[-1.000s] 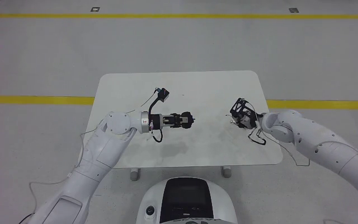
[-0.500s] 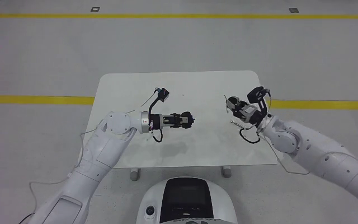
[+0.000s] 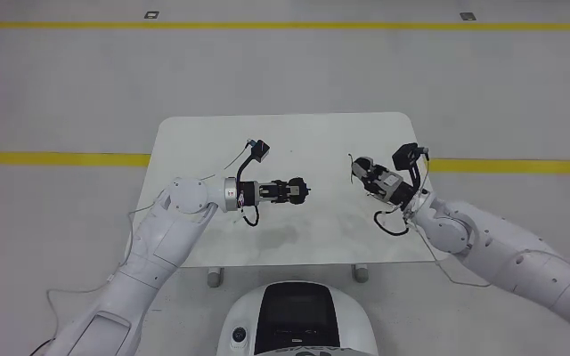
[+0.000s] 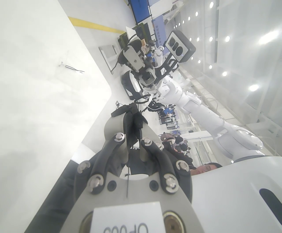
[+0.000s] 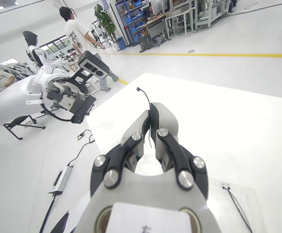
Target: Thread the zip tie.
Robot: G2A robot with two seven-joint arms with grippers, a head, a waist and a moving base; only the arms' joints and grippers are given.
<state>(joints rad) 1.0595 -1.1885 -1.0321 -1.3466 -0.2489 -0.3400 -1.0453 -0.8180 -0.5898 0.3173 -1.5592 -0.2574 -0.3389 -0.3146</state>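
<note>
The right claw is clamped shut on the tie. It grips partway along, so the head end curves up out of the fingertips while the tail pokes back toward the palm. The left claw is also closed, and a thin black strand runs back from between its pads. It appears to be pinching that strand, though I cannot tell what it is or whether it belongs to a second tie. From above, the two claws face each other in the air over the middle of the desk, level with one another but well apart. My reading is that pick-up is done and the threading itself has not begun; this is the approach. The next move calls for closing the gap and lining a pointed tail up with the small slot in the head. That needs fine aiming, since the free end is limp and may sway or droop. A loose tie lies on a clear sheet on the white desk, near its edge on the right arm's side. Beyond the desk are a pale floor with a yellow line, a power brick with its cable, shelving and a potted plant.
</note>
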